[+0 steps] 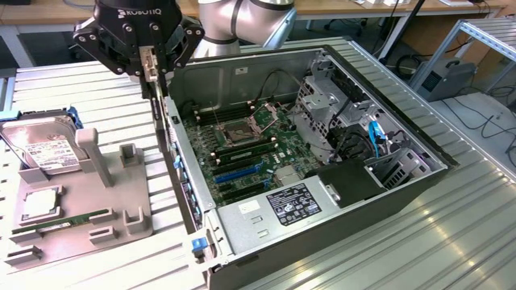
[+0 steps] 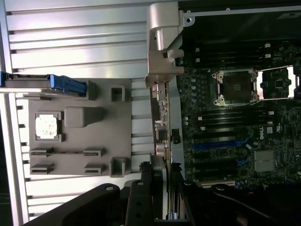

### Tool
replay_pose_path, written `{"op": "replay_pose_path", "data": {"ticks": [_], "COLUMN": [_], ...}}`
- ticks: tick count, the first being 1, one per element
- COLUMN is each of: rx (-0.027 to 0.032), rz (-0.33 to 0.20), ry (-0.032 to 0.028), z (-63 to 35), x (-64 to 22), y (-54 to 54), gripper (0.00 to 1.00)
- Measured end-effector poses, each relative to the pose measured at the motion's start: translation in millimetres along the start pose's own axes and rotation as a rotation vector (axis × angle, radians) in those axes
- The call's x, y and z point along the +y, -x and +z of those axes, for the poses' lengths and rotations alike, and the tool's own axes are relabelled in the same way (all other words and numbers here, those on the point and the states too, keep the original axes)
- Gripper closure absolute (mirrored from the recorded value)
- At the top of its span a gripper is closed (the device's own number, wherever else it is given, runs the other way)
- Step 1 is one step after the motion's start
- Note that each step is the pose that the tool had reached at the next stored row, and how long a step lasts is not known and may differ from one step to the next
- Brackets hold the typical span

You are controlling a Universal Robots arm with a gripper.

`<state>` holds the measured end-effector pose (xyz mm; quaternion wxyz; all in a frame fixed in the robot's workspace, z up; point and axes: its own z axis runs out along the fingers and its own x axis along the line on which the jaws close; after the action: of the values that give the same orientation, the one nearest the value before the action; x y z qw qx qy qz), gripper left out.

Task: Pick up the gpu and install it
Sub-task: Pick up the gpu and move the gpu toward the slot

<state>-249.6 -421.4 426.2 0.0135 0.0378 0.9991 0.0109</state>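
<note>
The gpu (image 1: 148,71) (image 2: 161,117), thin, edge-on, with a silvery end bracket, hangs clamped in the gripper (image 1: 151,57) above the exterior view's left wall of the open computer case (image 1: 234,75), seemingly clear of the motherboard (image 1: 241,151). The gray tray (image 1: 121,205) alongside holds a hard drive (image 1: 40,148) and a memory stick (image 1: 69,219).

The ribbed metal table (image 1: 451,211) bears two things — grey tray (image 1: 89,194), open computer case (image 1: 339,235).

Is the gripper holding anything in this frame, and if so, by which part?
Yes: the gripper holds the gpu on edge, its fingers pinching the card's two flat faces, back from the silvery end bracket.
</note>
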Motion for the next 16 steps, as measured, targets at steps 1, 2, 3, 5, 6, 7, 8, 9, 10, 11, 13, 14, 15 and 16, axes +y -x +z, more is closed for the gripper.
{"op": "replay_pose_path", "data": {"ticks": [1,2,3,5,6,7,8,9,10,11,13,14,15,16], "rx": [0.0,0.0,-0.0001,-0.0001,-0.0002,-0.0002,-0.0002,-0.0002,-0.0003,-0.0003,-0.0003,-0.0004,-0.0003,-0.0004], "rz": [0.0,0.0,0.0,0.0,0.0,0.0,0.0,0.0,0.0,0.0,0.0,0.0,0.0,0.0], "ry": [-0.0003,-0.0006,-0.0009,-0.0017,-0.002,-0.0027,-0.003,-0.0034,-0.0036,-0.0039,-0.0044,-0.0045,-0.0046,-0.0048], "z": [0.2,0.3,0.5,0.8,1.0,1.3,1.4,1.6,1.8,2.0,2.6,2.9,3.2,3.5], "x": [0.0,0.0,0.0,0.1,0.2,0.3,0.4,0.6,0.7,0.8,1.0,1.1,1.1,1.2], "y": [2.0,4.2,6.5,10.4,12.4,16.8,19.1,21.4,23.7,26.6,32.2,34.2,36.2,38.2], "gripper": [0.73,0.73,0.73,0.73,0.73,0.73,0.73,0.73,0.73,0.73,0.73,0.73,0.73,0.73]}}
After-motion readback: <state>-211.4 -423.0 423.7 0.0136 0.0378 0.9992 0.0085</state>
